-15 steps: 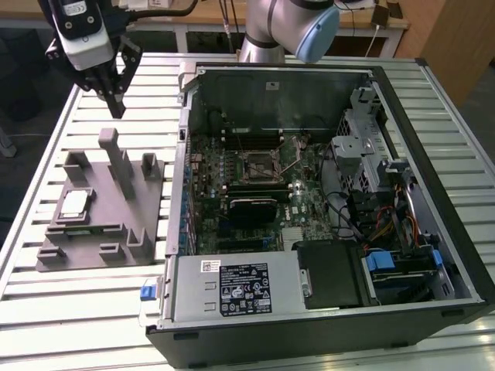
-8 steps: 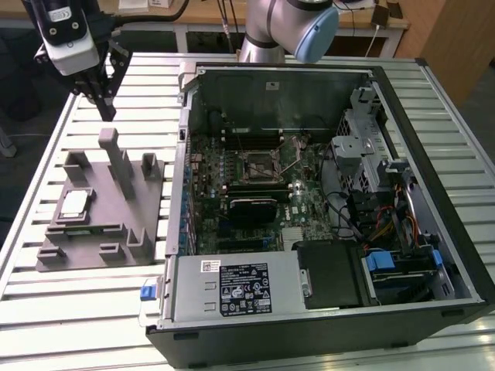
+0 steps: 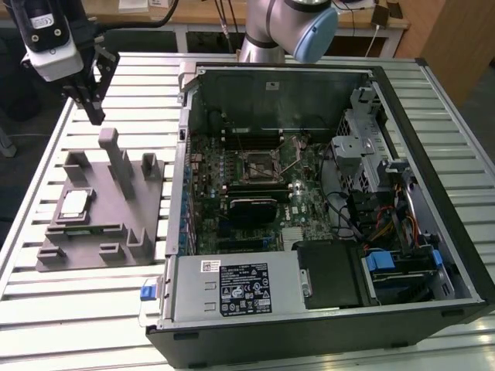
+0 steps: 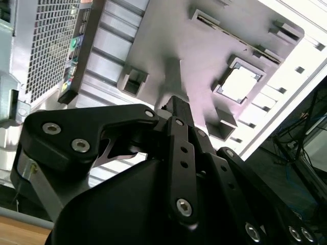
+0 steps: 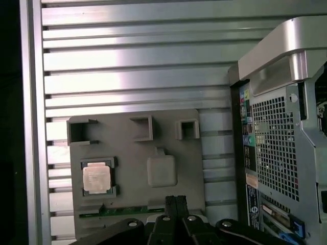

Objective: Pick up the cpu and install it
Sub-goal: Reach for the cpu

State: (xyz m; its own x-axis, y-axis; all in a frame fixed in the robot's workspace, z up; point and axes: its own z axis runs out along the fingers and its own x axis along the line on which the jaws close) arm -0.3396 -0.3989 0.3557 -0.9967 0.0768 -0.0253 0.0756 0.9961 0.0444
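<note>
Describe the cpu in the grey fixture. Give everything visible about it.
The cpu is a small, thin, flat square chip with a pale silver metal top that looks dull and faintly marked. It lies level and face up, seated in a square recess of the grey plastic fixture block, which frames it with a darker border. In the exterior view it sits to the exterior view's left of the open black computer case. Only the recess touches it. The black gripper is apart from it, fingers together.

End effector, seemingly closed, over grey fixture with cpu.
</note>
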